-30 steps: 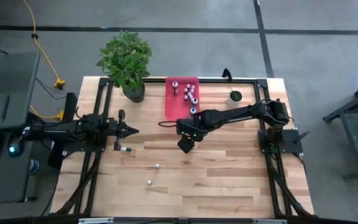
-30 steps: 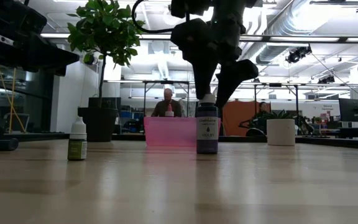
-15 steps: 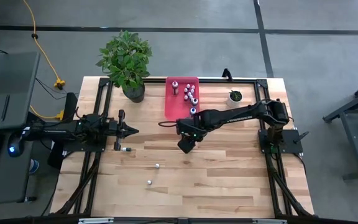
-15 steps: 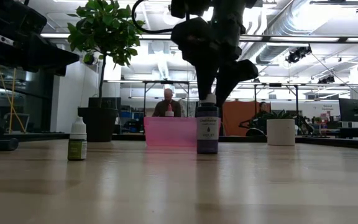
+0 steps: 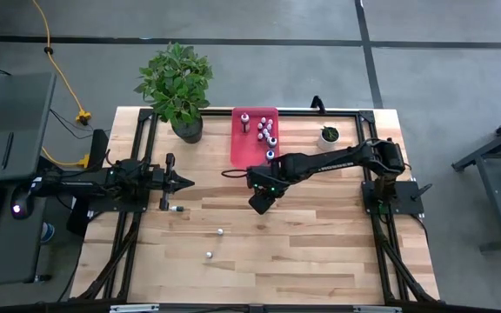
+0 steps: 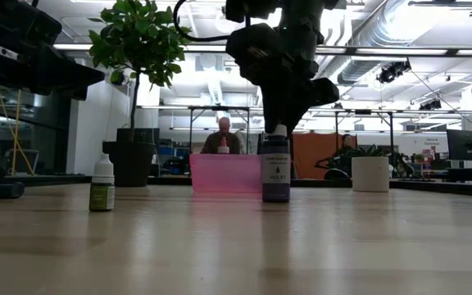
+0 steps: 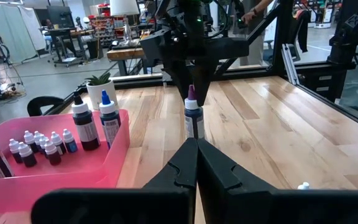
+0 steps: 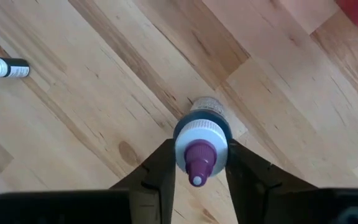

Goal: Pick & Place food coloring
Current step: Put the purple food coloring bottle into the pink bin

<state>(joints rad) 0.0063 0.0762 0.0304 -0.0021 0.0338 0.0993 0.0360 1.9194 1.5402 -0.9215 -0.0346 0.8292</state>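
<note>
A violet food coloring bottle (image 6: 275,176) with a white collar and purple tip stands upright on its base on the wooden table, near the pink tray (image 5: 242,148). My right gripper (image 6: 279,124) reaches down over the bottle (image 8: 201,149) and is shut on its top. In the high view the gripper (image 5: 261,202) hides it. Several more food coloring bottles (image 5: 266,130) stand in the tray. My left gripper (image 5: 190,183) waits shut at the table's left, pointing level toward the bottle (image 7: 192,118). My right gripper pinches the bottle's white collar (image 8: 185,138), just under the purple tip, between its two fingers, one on each side. The fingers (image 8: 160,168) come from above, pointing steeply down. The bottle stays upright with its base on the table.
Three small bottles lie or stand loose on the table (image 5: 220,232), (image 5: 208,255), (image 5: 177,209). A big potted plant (image 5: 177,83) stands just left of the tray, a small white pot (image 5: 329,135) to its right. A black frame rims the table.
My right gripper has shut its fingers from wide apart onto the top of the violet bottle, without moving from its place. The bottle still stands upright on the table.
</note>
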